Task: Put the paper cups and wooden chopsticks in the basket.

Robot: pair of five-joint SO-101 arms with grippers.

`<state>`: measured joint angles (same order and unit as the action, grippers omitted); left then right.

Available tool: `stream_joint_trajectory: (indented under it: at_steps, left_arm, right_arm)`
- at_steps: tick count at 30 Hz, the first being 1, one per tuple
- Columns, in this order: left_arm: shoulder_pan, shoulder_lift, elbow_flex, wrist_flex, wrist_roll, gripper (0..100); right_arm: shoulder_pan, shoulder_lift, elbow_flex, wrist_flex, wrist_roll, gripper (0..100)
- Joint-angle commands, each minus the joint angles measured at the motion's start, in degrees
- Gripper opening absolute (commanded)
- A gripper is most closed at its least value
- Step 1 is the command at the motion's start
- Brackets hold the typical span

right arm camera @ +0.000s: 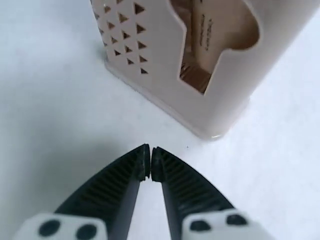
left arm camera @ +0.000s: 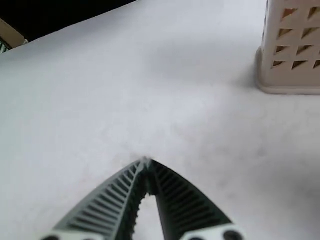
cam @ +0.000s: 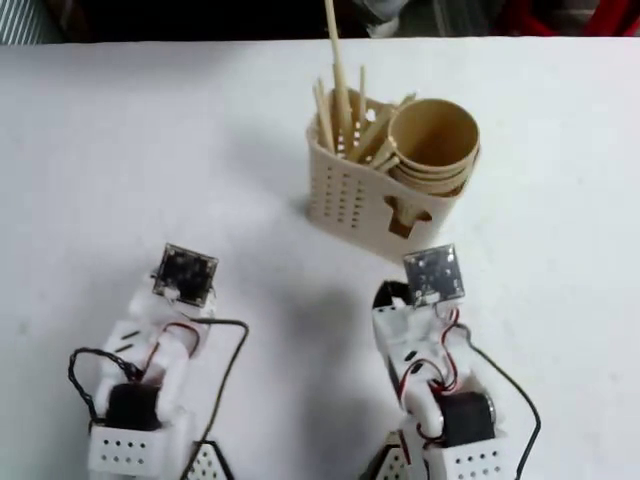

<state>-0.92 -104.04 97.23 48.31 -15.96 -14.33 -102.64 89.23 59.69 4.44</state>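
Right up close, the left gripper (left arm camera: 146, 165) sits pinched together with nothing between its tips, low over the white table (left arm camera: 125, 90). The right gripper (right arm camera: 150, 161) is pinched together too and empty, its tips just in front of the basket (right arm camera: 150, 75). In that basket the paper cups (cam: 435, 140) are stacked at one end and the chopsticks (cam: 340, 100) stand at the other, one poking well above the rest.

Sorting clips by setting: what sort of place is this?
Likely a robot test bench: plain white table, two small arms with loose wiring, and a basket holding paper cups and wooden chopsticks.
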Motion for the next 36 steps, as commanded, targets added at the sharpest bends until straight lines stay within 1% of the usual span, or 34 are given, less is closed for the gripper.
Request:
stream_joint_trajectory:
  at_steps: [1, 3, 10, 14, 20, 21, 29, 36]
  left_arm:
    - [1.9, -0.3, -0.3, -1.1, -0.4, 3]
    - [1.9, -0.3, -0.3, -0.1, -0.3, 3]
    - [5.1, -0.3, -0.3, 8.1, -0.3, 3]
    - [4.9, -0.3, -0.3, 13.5, -0.4, 3]
    - [4.8, -0.3, -0.3, 21.7, -0.4, 3]
    - [4.8, -0.3, -0.3, 22.5, -0.4, 3]
    - [4.8, -0.3, -0.3, 25.2, -0.4, 3]
    - [4.8, -0.3, -0.3, 25.1, -0.4, 3]
  right_arm:
    - [0.5, -0.7, 3.8, -3.1, 0.0, 1.8]
    - [0.7, -0.7, 7.6, -5.1, 0.0, 1.8]
    - [2.2, -0.5, 7.6, -1.8, 0.0, 1.8]
    - [2.2, -0.4, 7.6, 2.9, 0.0, 1.8]
    - [2.2, -0.4, 7.6, 12.8, 0.0, 1.8]
    - [2.2, -0.5, 7.6, 13.1, -0.1, 1.8]
    - [2.2, -0.4, 7.6, 12.9, -0.1, 1.8]
    - [2.2, -0.4, 7.6, 12.9, -0.1, 1.8]
